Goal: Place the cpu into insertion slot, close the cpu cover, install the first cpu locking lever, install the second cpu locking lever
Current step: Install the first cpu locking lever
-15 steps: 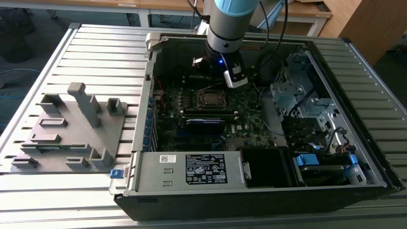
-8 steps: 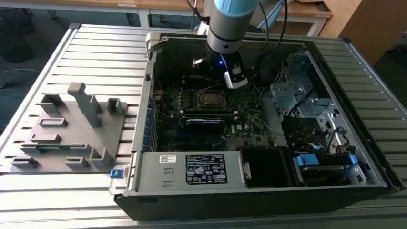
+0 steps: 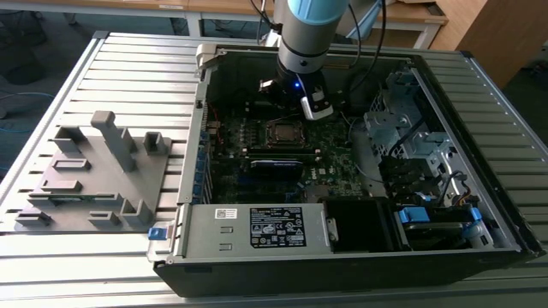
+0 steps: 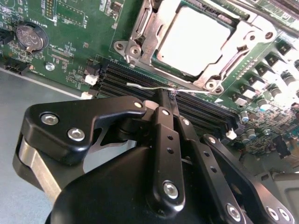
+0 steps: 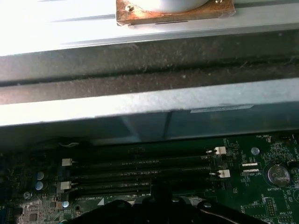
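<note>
In the second wrist view the cpu, a pale silver square, lies in the insertion slot. The cpu cover is folded down flat around it. A thin wire locking lever runs along the socket's edge beside the memory slots. My gripper has its black fingers pressed together, tips right at that lever wire; the wire is not clamped between them. In the exterior view the gripper hangs just behind the socket, inside the open computer case.
Black memory slots lie under the gripper, with a coin battery beyond them. The case wall rises close by. Power supply and drive bays crowd the case. A grey fixture block sits at the exterior view's left.
</note>
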You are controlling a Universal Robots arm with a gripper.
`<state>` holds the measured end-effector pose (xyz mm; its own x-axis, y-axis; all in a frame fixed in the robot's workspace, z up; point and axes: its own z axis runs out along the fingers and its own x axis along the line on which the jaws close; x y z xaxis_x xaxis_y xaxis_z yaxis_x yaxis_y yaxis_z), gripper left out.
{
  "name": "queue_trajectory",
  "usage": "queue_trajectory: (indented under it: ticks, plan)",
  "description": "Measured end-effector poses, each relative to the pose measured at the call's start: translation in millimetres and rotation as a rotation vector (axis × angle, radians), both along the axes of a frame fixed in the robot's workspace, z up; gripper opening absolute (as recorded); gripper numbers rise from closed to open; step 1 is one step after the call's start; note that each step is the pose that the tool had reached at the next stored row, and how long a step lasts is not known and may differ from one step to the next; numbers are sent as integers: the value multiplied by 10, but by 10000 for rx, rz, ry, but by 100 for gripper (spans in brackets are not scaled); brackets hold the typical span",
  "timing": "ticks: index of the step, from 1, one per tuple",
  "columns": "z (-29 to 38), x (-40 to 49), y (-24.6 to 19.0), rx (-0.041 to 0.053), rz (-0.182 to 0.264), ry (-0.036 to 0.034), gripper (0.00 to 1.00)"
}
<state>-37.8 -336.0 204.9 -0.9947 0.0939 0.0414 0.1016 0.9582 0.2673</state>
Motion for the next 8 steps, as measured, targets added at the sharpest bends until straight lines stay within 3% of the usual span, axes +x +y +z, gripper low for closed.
queue_trajectory:
  ticks: [8]
  plan:
    - [-12,16,17,-14,-12,0,10]
